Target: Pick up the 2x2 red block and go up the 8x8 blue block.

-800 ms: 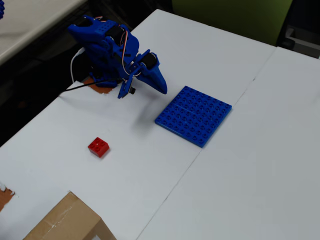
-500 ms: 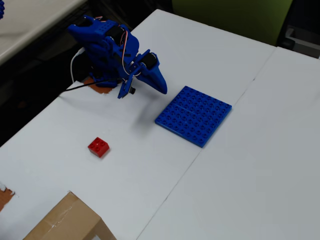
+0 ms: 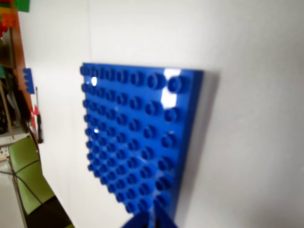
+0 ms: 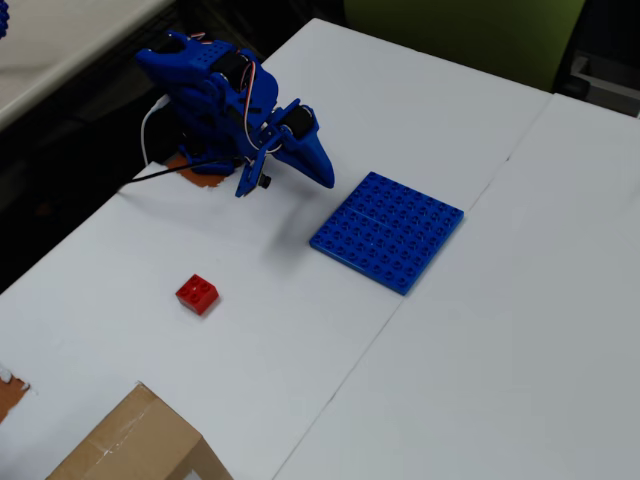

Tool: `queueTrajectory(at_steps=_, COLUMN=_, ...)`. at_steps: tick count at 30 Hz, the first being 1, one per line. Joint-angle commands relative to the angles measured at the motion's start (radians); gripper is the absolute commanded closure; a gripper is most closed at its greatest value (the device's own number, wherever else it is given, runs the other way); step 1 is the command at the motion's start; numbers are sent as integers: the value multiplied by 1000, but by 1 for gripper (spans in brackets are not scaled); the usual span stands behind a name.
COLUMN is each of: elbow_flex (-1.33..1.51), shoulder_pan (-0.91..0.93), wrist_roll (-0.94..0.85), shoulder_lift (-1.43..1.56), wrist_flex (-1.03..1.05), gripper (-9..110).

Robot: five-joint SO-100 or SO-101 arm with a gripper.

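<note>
Resting surface: a white table (image 4: 480, 330), bare around the task things, which leaves room to reach either of them from above.
Arm: a blue arm (image 4: 215, 85) folded low at the table's far left corner in the overhead view, its tip close to the plate.
Plate: the blue plate (image 4: 387, 231) lies flat on the table, right of centre in the overhead view and just right of the arm's tip; flat and studs-up suits it as the place to bring the brick.
Plate's look: thin, square, glossy, with an even grid of round studs; the wrist view shows bright glints on the studs of the blue plate (image 3: 137, 137) and nothing standing on it.
Box: a cardboard box (image 4: 135, 440) sits at the near edge, well apart from the work.
Gripper: the gripper (image 4: 322, 172) points toward the plate; the jaws appear pressed together and empty, with only a blue tip at the bottom edge of the wrist view.
Brick: the red brick (image 4: 198, 293) sits alone on the table, well left of the plate and nearer the box, studs up, untouched.
Brick's look: small, bright red, squarish, far smaller than the plate.
Step, as I judge: the pick-up has not yet begun.
</note>
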Motion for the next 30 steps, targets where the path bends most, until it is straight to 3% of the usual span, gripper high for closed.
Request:
queueTrajectory(at_steps=1, elbow_flex=6, shoulder_pan=-8, wrist_roll=-6, shoulder_lift=11, wrist_flex=-5, gripper=101)
queueTrajectory(at_steps=30, elbow_flex=6, shoulder_pan=3, wrist_roll=5, shoulder_lift=11, wrist_flex=-6, gripper=101)
